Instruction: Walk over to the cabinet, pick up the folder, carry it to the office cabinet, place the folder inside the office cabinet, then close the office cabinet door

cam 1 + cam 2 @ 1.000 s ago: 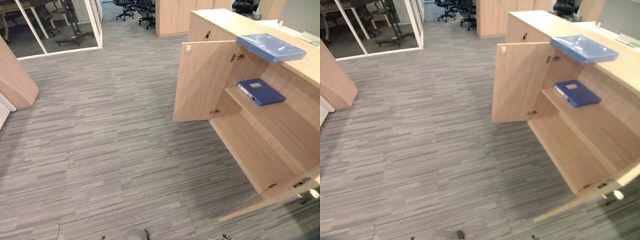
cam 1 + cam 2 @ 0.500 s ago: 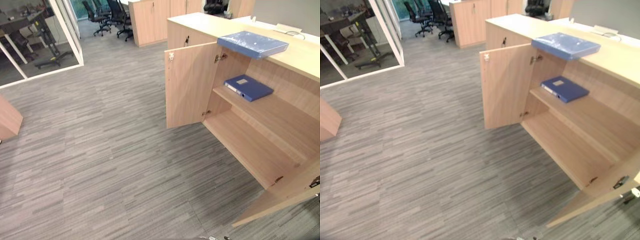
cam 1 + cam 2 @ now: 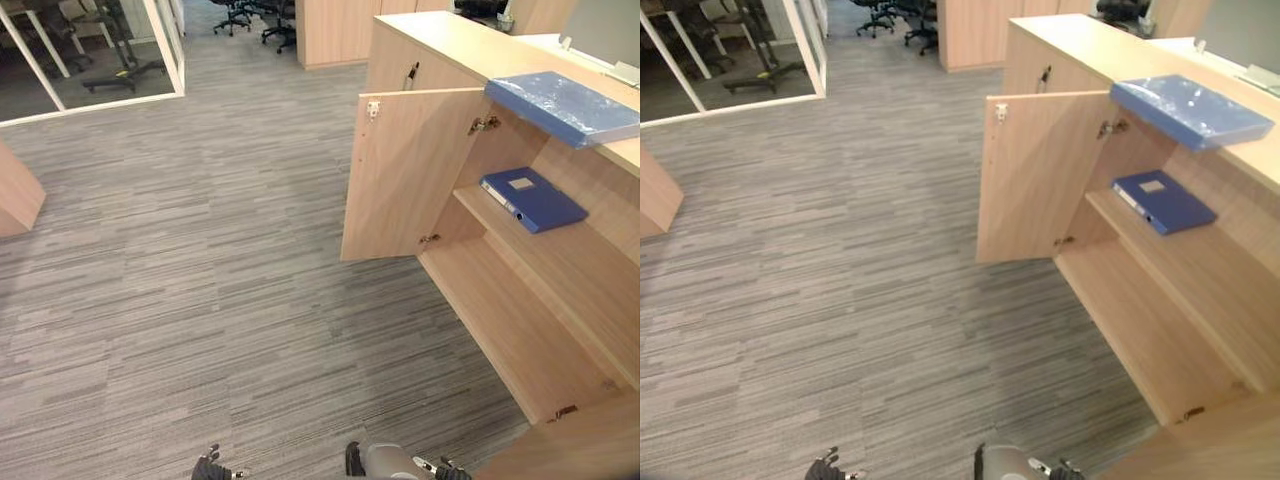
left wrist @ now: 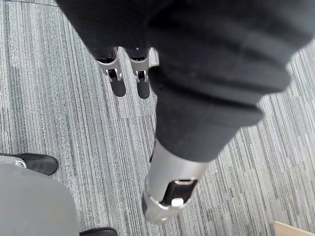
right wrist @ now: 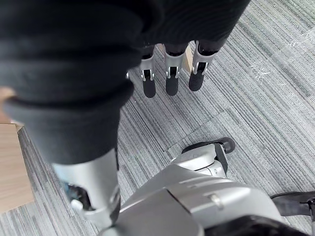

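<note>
A light blue folder lies flat on top of the low wooden cabinet at the right, jutting a little over its front edge. Inside, a dark blue folder with a white label rests on the upper shelf; the lower shelf is bare. The cabinet's left door stands wide open toward me, and its other door is open at the lower right. My left hand hangs over the grey carpet with straight fingers, open and holding nothing. My right hand also hangs open and holds nothing.
Grey striped carpet stretches between me and the cabinet. A glass partition stands at the far left, with office chairs and another wooden cabinet at the back. A wooden panel edges in on the left.
The whole picture has swung as the camera moved; the cabinet now sits farther right and slightly nearer. Both folders and the doors stay as they were.
</note>
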Controlling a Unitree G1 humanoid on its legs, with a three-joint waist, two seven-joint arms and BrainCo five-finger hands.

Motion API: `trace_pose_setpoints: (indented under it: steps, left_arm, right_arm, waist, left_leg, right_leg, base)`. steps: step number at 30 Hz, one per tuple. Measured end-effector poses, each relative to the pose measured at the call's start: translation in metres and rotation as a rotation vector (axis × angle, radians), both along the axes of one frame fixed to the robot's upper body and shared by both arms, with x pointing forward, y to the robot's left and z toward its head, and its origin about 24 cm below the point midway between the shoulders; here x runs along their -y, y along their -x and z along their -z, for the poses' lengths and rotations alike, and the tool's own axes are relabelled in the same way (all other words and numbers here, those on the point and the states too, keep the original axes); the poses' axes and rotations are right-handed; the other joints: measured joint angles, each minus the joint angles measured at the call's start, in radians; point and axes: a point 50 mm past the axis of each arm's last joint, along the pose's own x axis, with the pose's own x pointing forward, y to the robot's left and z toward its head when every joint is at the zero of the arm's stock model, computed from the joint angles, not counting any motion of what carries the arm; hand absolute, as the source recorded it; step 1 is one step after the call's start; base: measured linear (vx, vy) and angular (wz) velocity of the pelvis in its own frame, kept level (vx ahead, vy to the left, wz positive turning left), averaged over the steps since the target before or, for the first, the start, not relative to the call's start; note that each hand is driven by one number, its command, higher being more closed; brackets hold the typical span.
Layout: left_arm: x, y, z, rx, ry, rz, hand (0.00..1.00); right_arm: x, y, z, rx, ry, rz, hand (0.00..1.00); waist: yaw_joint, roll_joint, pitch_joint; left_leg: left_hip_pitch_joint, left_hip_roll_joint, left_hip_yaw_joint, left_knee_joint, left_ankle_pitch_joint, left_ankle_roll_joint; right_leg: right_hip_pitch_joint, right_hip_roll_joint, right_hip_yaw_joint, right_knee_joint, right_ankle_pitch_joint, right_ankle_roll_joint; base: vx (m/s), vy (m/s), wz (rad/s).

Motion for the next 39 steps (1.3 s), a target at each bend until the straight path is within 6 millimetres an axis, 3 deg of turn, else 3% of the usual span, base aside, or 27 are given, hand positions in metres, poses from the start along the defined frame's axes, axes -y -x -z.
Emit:
trace_pose_setpoints:
  steps: [3,4,6,8,9,10,11,12,15,17,19,20,21,22,24,28,32,36,39]
  left_arm:
    - [0.000,0.004,0.001,-0.008,0.003,-0.028,0.00]
    - [-0.002,0.007,0.001,-0.014,0.003,-0.042,0.00]
    - [-0.003,0.012,0.001,-0.017,0.002,-0.060,0.00]
    - [-0.006,0.021,0.001,-0.017,0.007,-0.131,0.00]
    - [-0.006,0.022,0.002,-0.023,0.008,-0.135,0.00]
    - [-0.005,0.025,0.002,-0.035,0.009,-0.130,0.00]
    - [-0.004,0.025,0.002,-0.034,0.010,-0.124,0.00]
    - [-0.006,0.023,0.002,-0.032,0.005,-0.111,0.00]
    - [-0.004,0.016,0.000,0.001,0.002,-0.091,0.00]
    - [-0.003,0.014,-0.001,0.006,-0.004,-0.070,0.00]
    - [-0.001,0.014,0.000,0.001,-0.004,-0.047,0.00]
    - [0.000,0.015,0.000,-0.002,-0.004,-0.045,0.00]
    - [-0.001,0.018,0.001,-0.013,-0.004,-0.049,0.00]
    - [-0.005,0.016,0.000,-0.014,-0.012,-0.047,0.00]
    - [-0.004,0.018,0.001,-0.023,-0.004,-0.063,0.00]
    - [-0.003,0.032,0.004,-0.059,0.009,-0.119,0.00]
    - [-0.003,0.035,0.004,-0.066,0.010,-0.118,0.00]
    - [0.000,0.039,0.005,-0.076,0.018,-0.116,0.00]
    - [0.000,0.028,0.004,-0.068,0.011,-0.040,0.00]
  right_arm:
    - [0.000,0.004,0.001,-0.014,-0.003,0.005,0.00]
    - [-0.001,0.009,0.002,-0.029,-0.008,0.009,0.00]
    - [-0.001,0.012,0.003,-0.040,-0.014,0.020,0.00]
    - [0.001,0.017,0.003,-0.042,-0.019,0.069,0.00]
    - [0.002,0.019,0.003,-0.044,-0.019,0.075,0.00]
    - [0.001,0.021,0.003,-0.049,-0.023,0.080,0.00]
    - [0.000,0.020,0.003,-0.047,-0.023,0.082,0.00]
    - [0.000,0.020,0.003,-0.050,-0.021,0.078,0.00]
    - [0.001,0.011,0.002,-0.045,-0.006,0.011,0.00]
    - [0.001,0.008,0.002,-0.038,-0.002,0.003,0.00]
    - [0.003,0.007,0.001,-0.035,0.008,-0.020,0.00]
    - [0.004,0.008,0.001,-0.037,0.009,-0.018,0.00]
    - [0.004,0.009,0.001,-0.042,0.014,-0.018,0.00]
    - [0.001,0.010,0.002,-0.047,0.011,-0.047,0.00]
    - [0.001,0.012,0.002,-0.055,0.011,-0.045,0.00]
    - [0.002,0.018,0.003,-0.075,0.008,-0.026,0.00]
    - [0.002,0.022,0.004,-0.081,-0.008,0.010,0.00]
    - [0.006,0.027,0.003,-0.085,-0.013,0.057,0.00]
    - [0.004,0.038,0.004,-0.085,-0.033,0.131,0.00]
  waist:
    - [-0.001,0.002,-0.005]
    - [-0.002,0.000,-0.025]
    - [0.004,0.000,-0.038]
    - [0.009,0.014,-0.044]
    - [0.013,0.022,-0.041]
    - [0.022,0.010,-0.037]
    - [0.028,0.010,-0.037]
    - [0.031,0.011,-0.036]
    - [0.051,0.004,-0.023]
    - [0.060,0.004,-0.020]
    - [0.054,0.020,-0.020]
    - [0.057,0.029,-0.012]
    - [0.063,0.031,-0.015]
    - [0.063,0.015,-0.013]
    - [0.055,0.018,-0.007]
    - [0.055,0.018,-0.013]
    - [0.054,0.021,-0.028]
    - [0.062,0.027,-0.064]
    - [0.041,0.024,-0.065]
  left_leg:
    - [-0.006,0.023,-0.017,0.051,0.005,-0.004]
    - [-0.048,0.036,-0.017,0.135,-0.007,-0.024]
    - [-0.154,0.052,-0.002,0.369,-0.027,-0.058]
    - [-0.312,0.125,0.058,0.740,0.036,-0.116]
    - [-0.334,0.149,0.076,0.801,0.071,-0.122]
    - [-0.355,0.187,0.119,0.900,0.150,-0.121]
    - [-0.367,0.205,0.137,0.941,0.151,-0.115]
    - [-0.389,0.224,0.174,0.981,0.075,-0.088]
    - [-0.472,0.194,0.187,0.901,-0.066,-0.068]
    - [-0.491,0.144,0.121,0.685,-0.086,-0.081]
    - [-0.476,0.117,-0.020,0.337,-0.057,-0.114]
    - [-0.464,0.119,-0.033,0.303,0.018,-0.138]
    - [-0.435,0.101,-0.040,0.267,0.087,-0.123]
    - [-0.424,0.070,-0.030,0.254,0.078,-0.103]
    - [-0.409,0.031,-0.012,0.253,0.071,-0.077]
    - [-0.362,0.027,0.039,0.265,0.035,-0.040]
    - [-0.331,0.017,0.077,0.224,0.007,-0.038]
    - [-0.274,-0.054,0.077,0.118,0.014,-0.007]
    - [-0.206,-0.092,0.090,0.076,0.023,0.026]
  right_leg:
    - [0.072,0.009,-0.040,-0.091,0.003,-0.006]
    - [0.109,0.017,-0.053,-0.150,0.007,-0.010]
    - [0.167,0.037,-0.054,-0.227,0.007,-0.012]
    - [0.225,0.087,-0.054,-0.264,0.023,-0.038]
    - [0.244,0.103,-0.049,-0.272,0.026,-0.046]
    - [0.285,0.122,-0.020,-0.293,0.029,-0.067]
    - [0.306,0.128,-0.005,-0.301,0.031,-0.080]
    - [0.341,0.133,0.036,-0.314,0.033,-0.090]
    - [0.384,0.100,0.144,-0.335,0.041,-0.087]
    - [0.389,0.071,0.216,-0.349,0.033,-0.069]
    - [0.397,0.065,0.294,-0.351,0.001,-0.042]
    - [0.404,0.064,0.312,-0.349,-0.007,-0.031]
    - [0.412,0.059,0.331,-0.352,-0.004,-0.024]
    - [0.415,0.034,0.334,-0.355,-0.005,-0.021]
    - [0.412,-0.003,0.348,-0.354,-0.004,-0.017]
    - [0.418,-0.007,0.418,-0.318,-0.004,-0.016]
    - [0.395,-0.019,0.463,-0.294,-0.015,0.001]
    - [0.291,-0.037,0.472,-0.150,-0.075,0.070]
    - [0.192,-0.020,0.469,0.153,-0.129,0.150]
  base:
    - [0.11,-0.087,0.36]
    - [0.11,-0.092,0.39]
    - [0.14,-0.090,0.28]
    - [0.20,-0.107,-0.06]
    - [0.21,-0.060,-0.43]
    - [0.20,-0.034,-0.50]
    - [0.27,-0.020,-0.67]
    - [0.27,0.027,-0.82]
    - [0.18,0.135,-1.07]
    - [0.08,0.270,-1.24]
    - [0.11,0.318,-0.95]
    - [0.14,0.329,-0.74]
    - [0.17,0.289,-0.61]
    - [0.18,0.252,-0.48]
    - [0.18,0.232,-0.20]
    - [0.15,0.196,-0.34]
    - [0.06,0.116,-0.46]
    - [0.08,0.084,-0.81]
    - [0.09,0.011,-0.19]
